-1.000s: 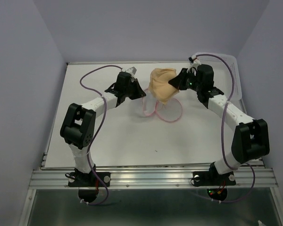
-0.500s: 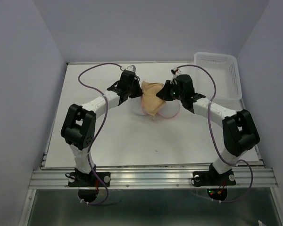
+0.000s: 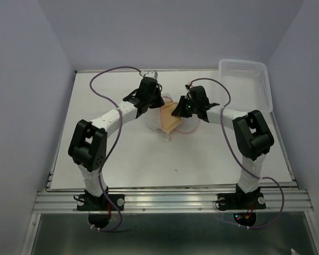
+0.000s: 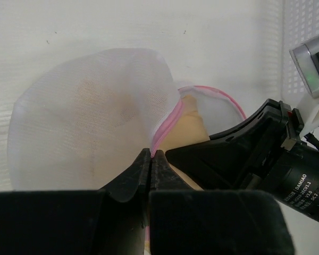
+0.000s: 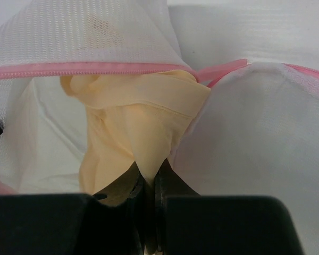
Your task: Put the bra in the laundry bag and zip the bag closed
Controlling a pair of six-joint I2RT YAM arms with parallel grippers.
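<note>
Your left tool [image 4: 150, 155] is pinched shut on the pink zipper edge of the laundry bag [image 4: 85, 117]. Your right tool [image 5: 149, 175] is clamped on a fold of the bra [image 5: 133, 117], which sits partway inside the bag's open mouth, mid-way across the worktop [image 3: 149, 159].

The left gripper [image 4: 150, 159] pinches the pink rim of the laundry bag [image 4: 90, 117]; just right, the bra [image 4: 187, 133] shows beside the black right arm [image 4: 255, 154]
</note>
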